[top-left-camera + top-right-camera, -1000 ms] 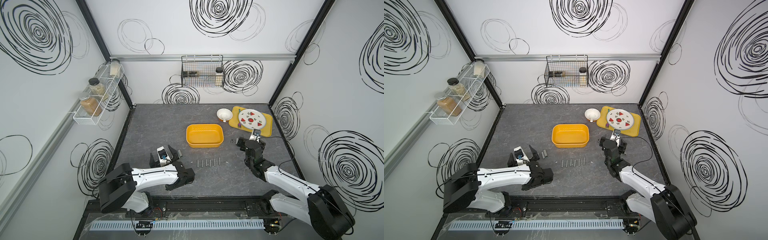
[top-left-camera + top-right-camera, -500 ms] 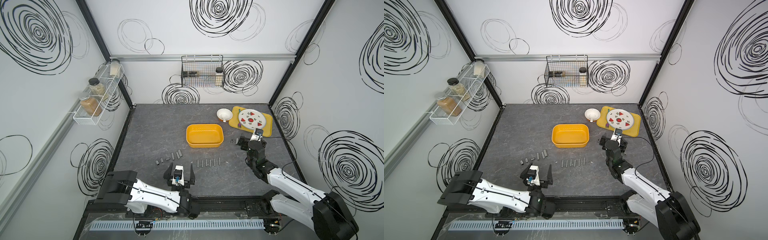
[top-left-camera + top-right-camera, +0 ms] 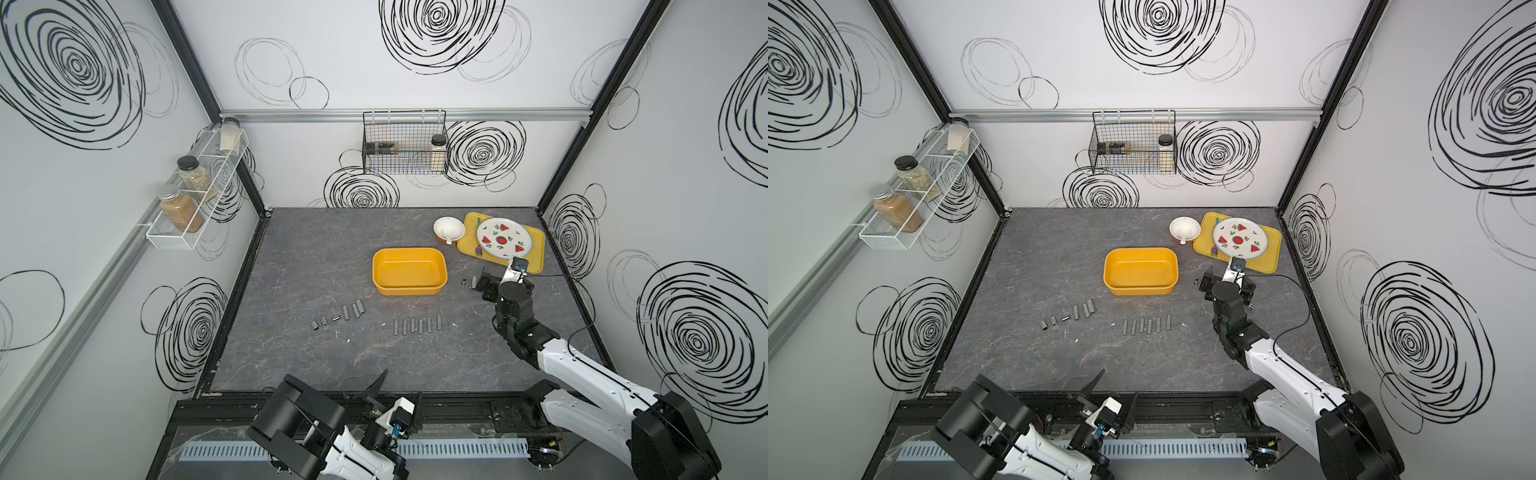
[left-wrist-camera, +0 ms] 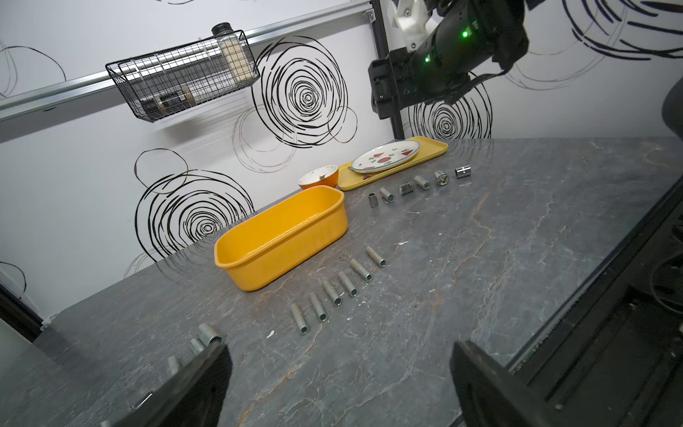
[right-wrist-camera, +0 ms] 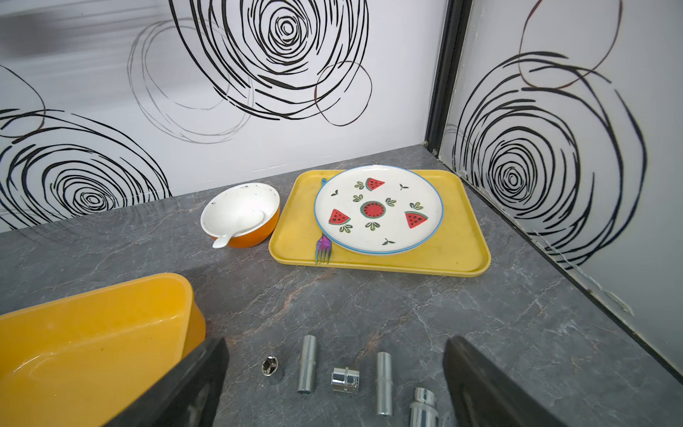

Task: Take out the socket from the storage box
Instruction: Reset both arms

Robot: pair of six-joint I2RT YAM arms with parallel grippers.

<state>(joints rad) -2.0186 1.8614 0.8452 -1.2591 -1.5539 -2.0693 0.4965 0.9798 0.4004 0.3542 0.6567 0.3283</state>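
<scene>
Three groups of sockets [image 3: 417, 325] lie on the table [image 3: 316, 257], and every one I can see is outside the box [image 3: 409, 272]. In both top views the box [image 3: 1140, 271] stands upright at mid-frame. A row of six long sockets lies side by side just below it, near but not touching. A second group of six [image 3: 338, 313] runs slantwise to the lower left of the box. The third group [image 4: 417, 183] lies right of the box, toward the tray [image 3: 536, 249].

My right gripper [image 3: 500, 280] hangs over that third group. Its wrist view shows the fingers [image 5: 192, 384] spread wide at the bottom corners of the frame. Five sockets [image 5: 345, 380] rest on the table between them, none pinched. The box's corner [image 5: 92, 332] fills the lower left of that frame.

My left gripper [image 3: 399, 395] is at the bottom edge of the top views, over the black rail off the table's near edge. Its fingers are spread too, with nothing between them.

On the tray, upper right of the table, rests a watermelon plate [image 3: 503, 239] with a fork [image 5: 323, 249] partly under its rim. A bowl [image 3: 449, 230] stands just left of the tray. A wire basket [image 3: 405, 143] hangs on the back wall. A shelf [image 3: 195, 195] of jars hangs at the left.
</scene>
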